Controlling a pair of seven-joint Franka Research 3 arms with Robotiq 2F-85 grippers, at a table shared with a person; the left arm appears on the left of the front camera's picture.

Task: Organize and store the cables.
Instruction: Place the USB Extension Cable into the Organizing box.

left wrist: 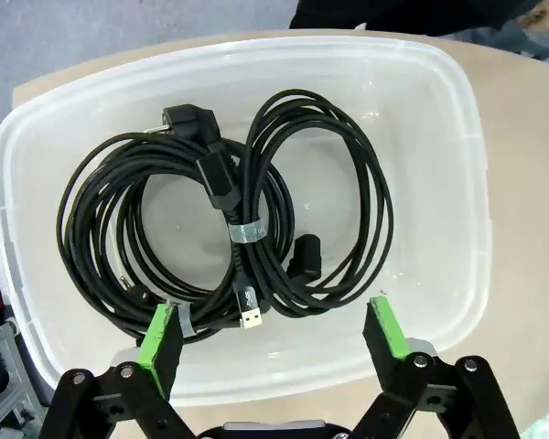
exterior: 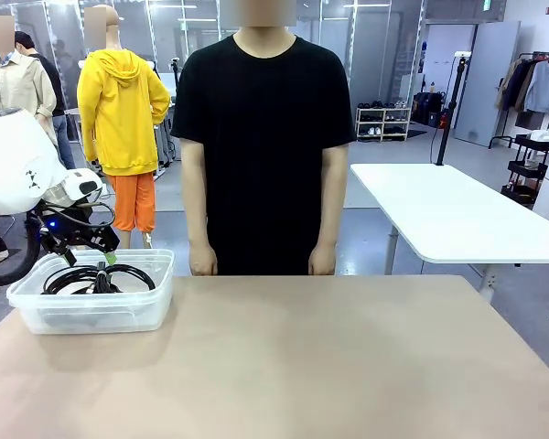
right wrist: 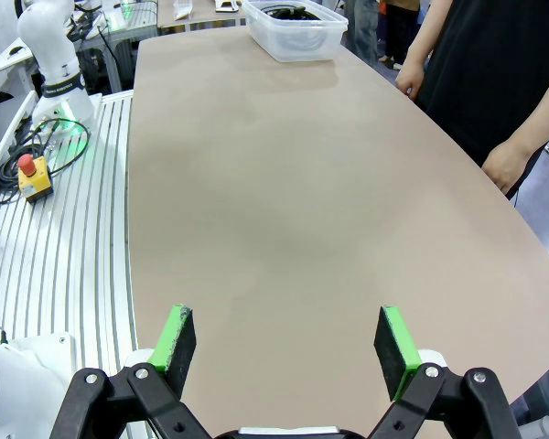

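Several black coiled cables [left wrist: 229,219] lie in a clear plastic bin [left wrist: 457,155]; several plugs and a USB end show among them. In the front view the bin [exterior: 91,311] stands at the table's far left with the cables [exterior: 99,279] inside. My left gripper [left wrist: 273,338] hovers open just above the bin's near side, nothing between its green pads; the front view shows it [exterior: 90,259] over the bin. My right gripper [right wrist: 288,343] stands open and empty above the table's near edge, far from the bin [right wrist: 295,29].
A person in a black shirt stands at the far side, hands [exterior: 202,262] hanging at the table edge. The tan tabletop [exterior: 329,366] spreads wide to the right of the bin. A ribbed metal base with a red stop button [right wrist: 29,174] lies beside the table.
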